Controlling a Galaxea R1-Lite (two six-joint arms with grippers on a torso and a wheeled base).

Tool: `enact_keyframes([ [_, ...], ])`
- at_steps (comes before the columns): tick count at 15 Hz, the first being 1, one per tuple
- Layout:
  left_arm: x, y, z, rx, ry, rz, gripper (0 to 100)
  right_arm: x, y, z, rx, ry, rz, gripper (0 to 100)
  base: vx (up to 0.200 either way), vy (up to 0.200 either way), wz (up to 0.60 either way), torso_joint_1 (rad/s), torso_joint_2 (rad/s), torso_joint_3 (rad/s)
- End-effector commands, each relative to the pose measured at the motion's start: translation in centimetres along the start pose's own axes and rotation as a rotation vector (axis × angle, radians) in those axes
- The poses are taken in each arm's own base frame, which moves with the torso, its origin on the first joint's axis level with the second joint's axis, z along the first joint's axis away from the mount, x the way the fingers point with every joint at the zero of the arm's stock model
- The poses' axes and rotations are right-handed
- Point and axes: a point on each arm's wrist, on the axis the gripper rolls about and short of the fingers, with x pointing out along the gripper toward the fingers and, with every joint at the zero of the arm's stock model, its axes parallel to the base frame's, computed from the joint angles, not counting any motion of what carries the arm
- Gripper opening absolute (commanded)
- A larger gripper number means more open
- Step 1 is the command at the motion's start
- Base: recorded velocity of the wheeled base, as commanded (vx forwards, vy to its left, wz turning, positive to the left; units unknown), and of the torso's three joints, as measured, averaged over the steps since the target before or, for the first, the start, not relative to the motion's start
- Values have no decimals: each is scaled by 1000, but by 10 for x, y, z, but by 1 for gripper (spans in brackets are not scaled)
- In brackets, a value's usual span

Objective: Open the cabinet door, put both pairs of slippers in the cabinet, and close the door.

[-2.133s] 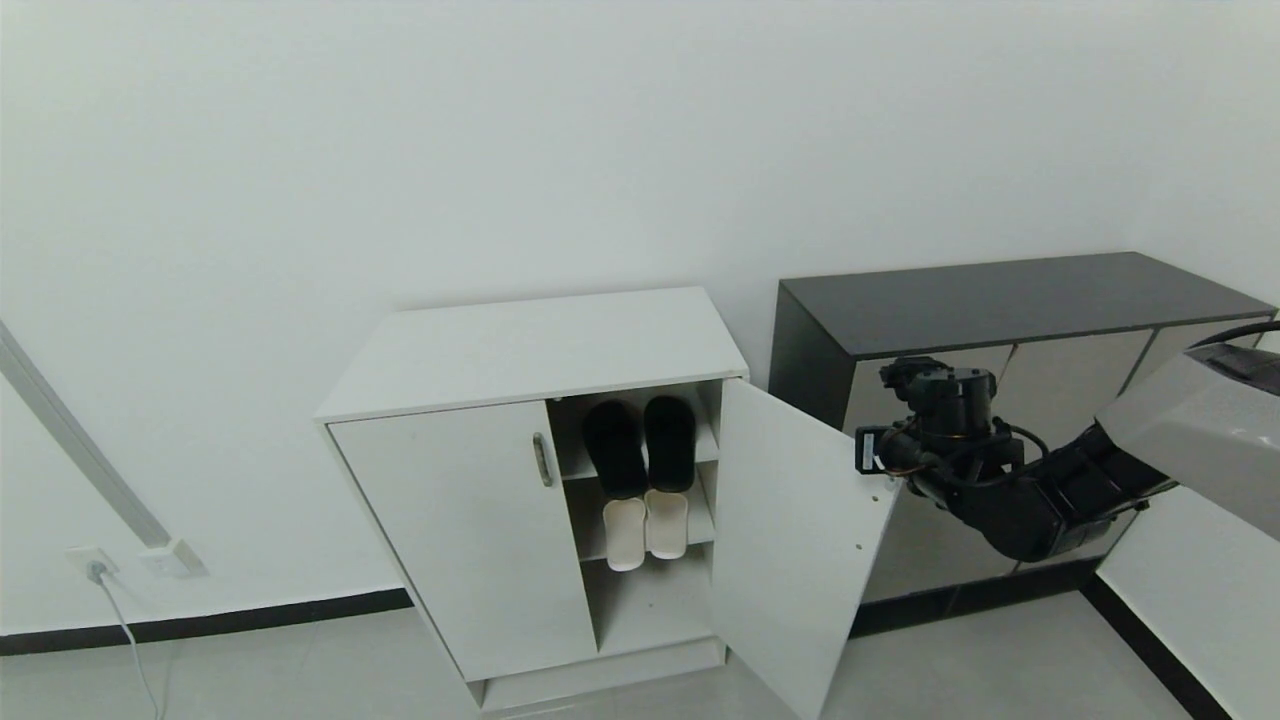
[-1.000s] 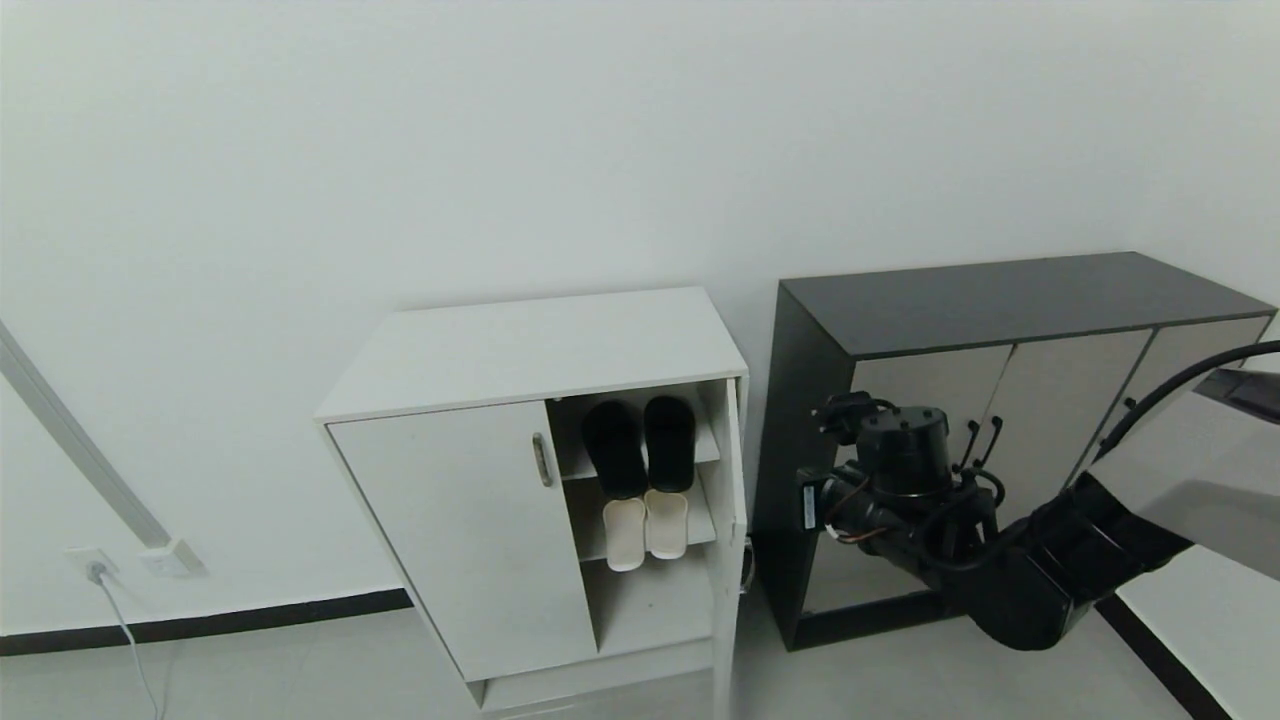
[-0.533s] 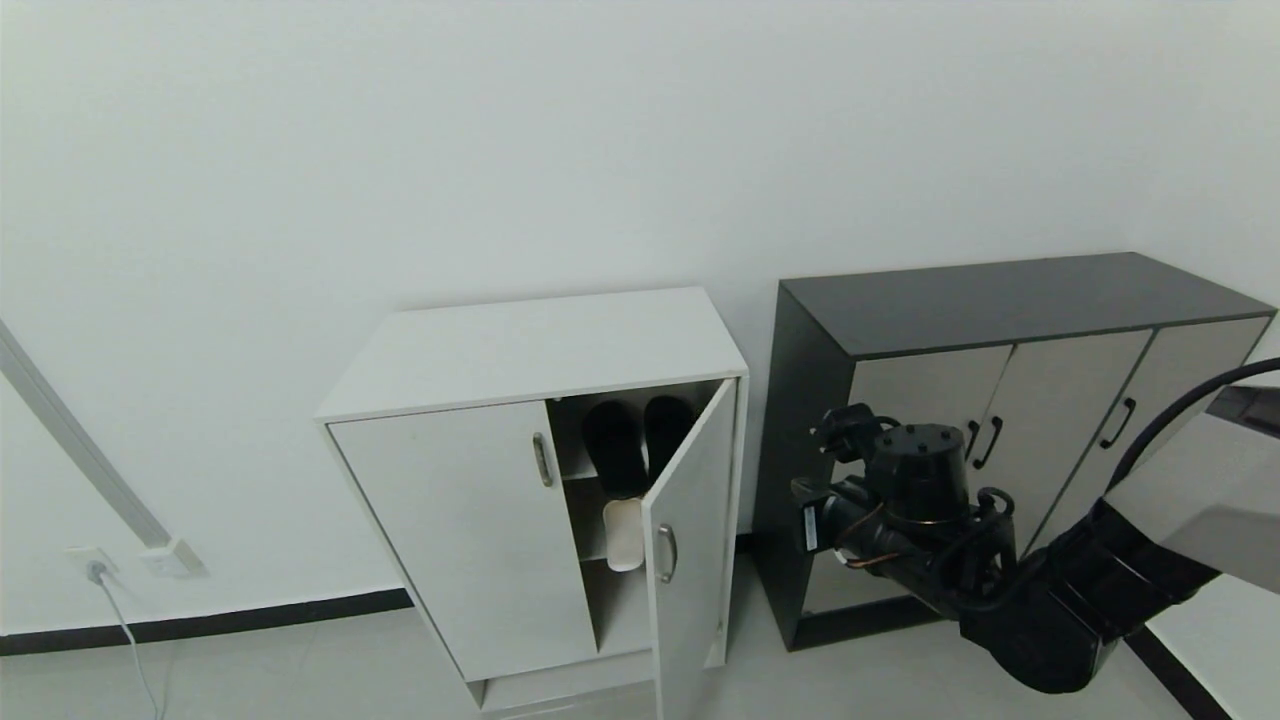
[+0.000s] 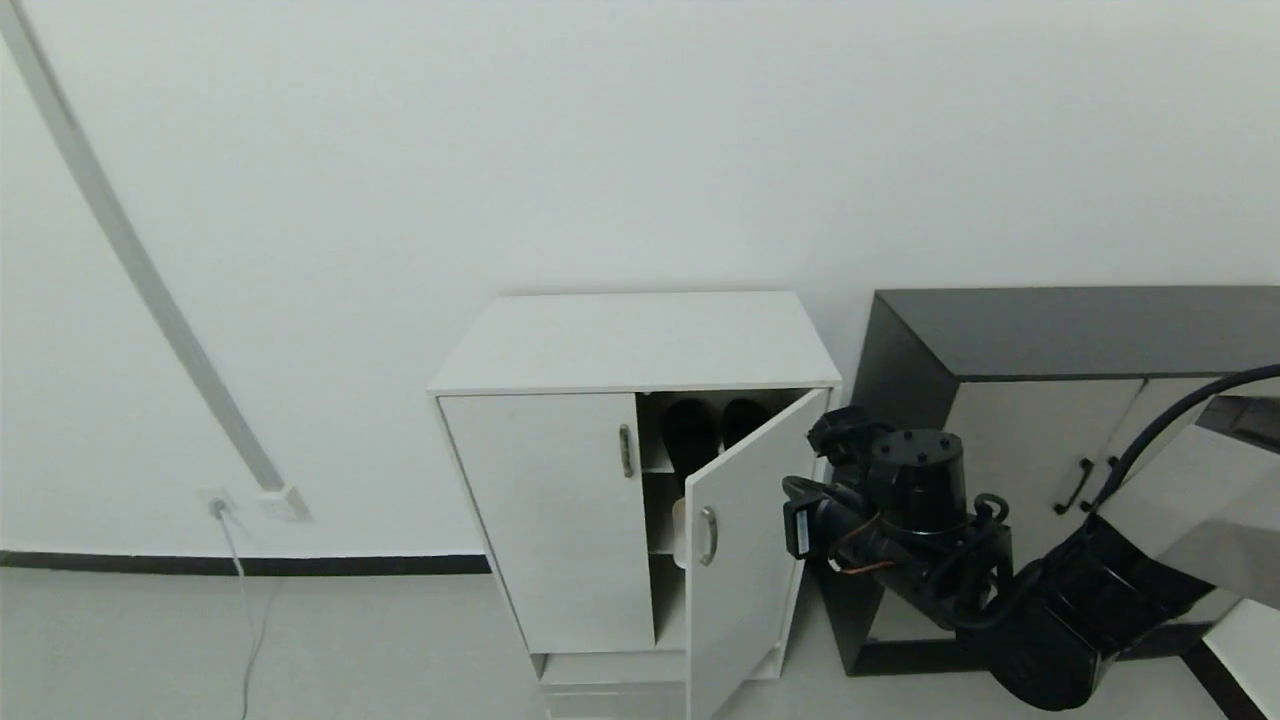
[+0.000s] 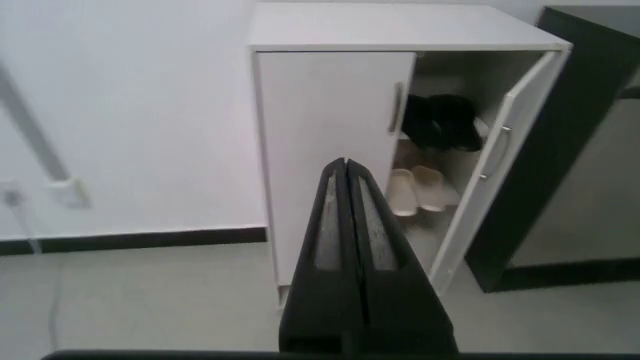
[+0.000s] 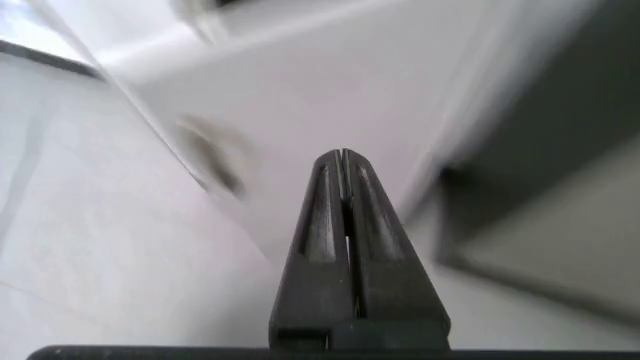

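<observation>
Swung from wide open to half-closed, white cabinet door (image 4: 750,560) lies just ahead of right gripper's (image 6: 343,165) clenched, empty fingers; black slippers (image 4: 690,435) and beige slippers (image 5: 432,187) sit shelved beyond; only full closure remains.

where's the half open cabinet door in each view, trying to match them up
Head view: cabinet door, lower centre, ajar, handle facing out.
Left wrist view: cabinet door angled out beside the black slippers.
Right wrist view: cabinet door is probably the blurred white panel.
Shared landmark: the dark cabinet next to its hinge side.
</observation>
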Motion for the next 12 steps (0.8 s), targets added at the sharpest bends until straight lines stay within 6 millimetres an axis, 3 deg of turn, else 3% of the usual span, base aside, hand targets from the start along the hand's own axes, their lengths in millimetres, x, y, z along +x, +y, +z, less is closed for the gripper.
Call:
enact_keyframes([
  [1, 0, 0, 0, 0, 3, 0, 0, 4, -3, -7, -23, -24, -8, 0, 0, 0, 0, 0, 0, 0],
  [6, 0, 0, 0, -3, 3, 2, 0, 1, -4, -11, -28, -90, 25, 0, 0, 0, 0, 0, 0, 0],
  [11, 0, 0, 0, -1, 1, 0, 0, -23, 2, -43, -55, 9, 81, 0, 0, 0, 0, 0, 0, 0],
  [12, 0, 0, 0, -1, 1, 0, 0, -25, 2, -48, -58, 20, 82, 0, 200, 0, 0, 2, -2, 7],
])
